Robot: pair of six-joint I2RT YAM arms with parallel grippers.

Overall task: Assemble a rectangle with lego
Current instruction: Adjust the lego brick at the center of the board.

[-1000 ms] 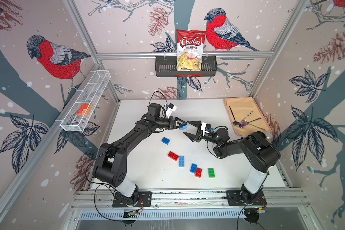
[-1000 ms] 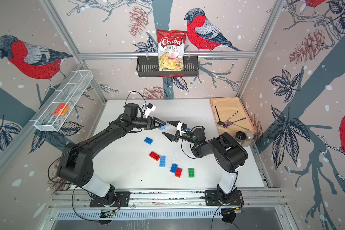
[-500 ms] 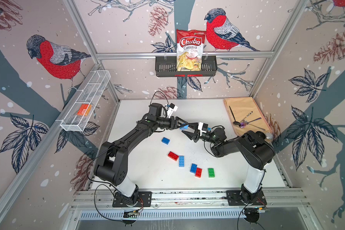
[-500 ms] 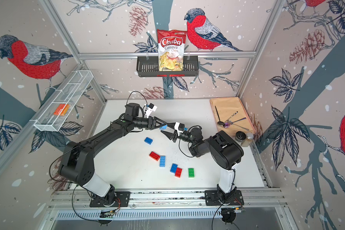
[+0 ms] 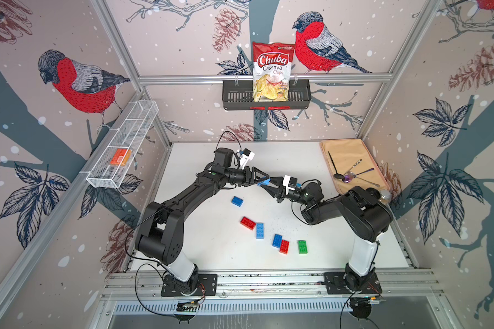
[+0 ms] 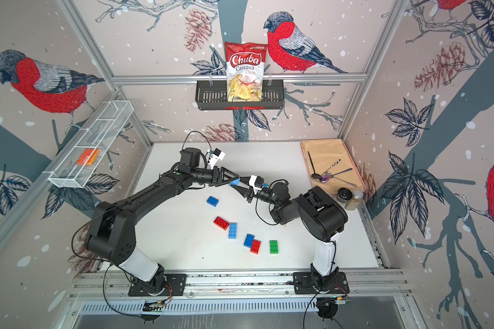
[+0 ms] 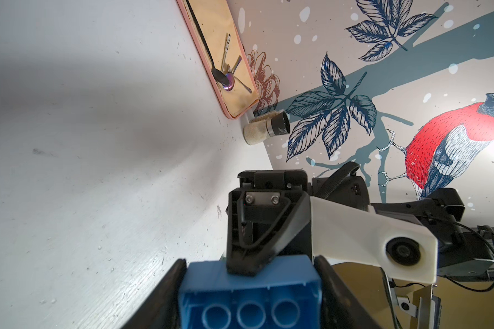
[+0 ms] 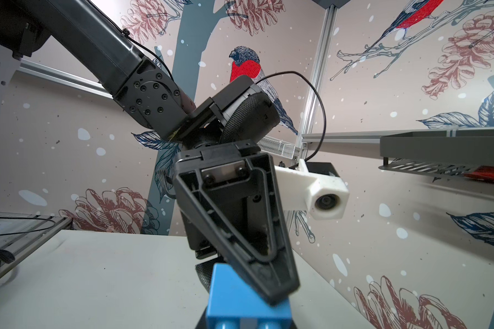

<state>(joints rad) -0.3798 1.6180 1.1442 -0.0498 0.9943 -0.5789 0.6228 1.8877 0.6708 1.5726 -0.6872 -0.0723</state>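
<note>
Both arms meet in mid-air over the table (image 5: 211, 256), just below frame centre in both top views.

My left gripper (image 5: 260, 179) is closed on the held brick (image 5: 261, 183), a light blue piece. In the left wrist view this brick (image 7: 248, 287) fills the bottom centre. It is seated between my two left fingers (image 7: 169, 287), with its hollow underside and three round tubes facing the camera.

My right gripper (image 5: 269, 185) is clamped on the same brick from the opposite side. In the left wrist view one right finger (image 7: 254, 242) lies over the brick's far edge. In the right wrist view the brick (image 8: 240, 296) sits at bottom centre, with a left finger (image 8: 234, 216) overlapping its upper right. The brick hangs clear of the table, carried by both grippers at once.

The six other bricks lie loose on the table, lower in the frame than the grippers:
- The dark blue brick (image 5: 237, 201) lies alone, left of centre and nearest the grippers.
- The red brick (image 5: 248, 223) and the light blue brick (image 5: 259, 230) touch, the red one to the upper left.
- The second blue brick (image 5: 277, 240) and the second red brick (image 5: 284, 246) lie side by side, touching, in the lower centre.
- The green brick (image 5: 302, 246) lies just right of that pair, apart from it.
</note>
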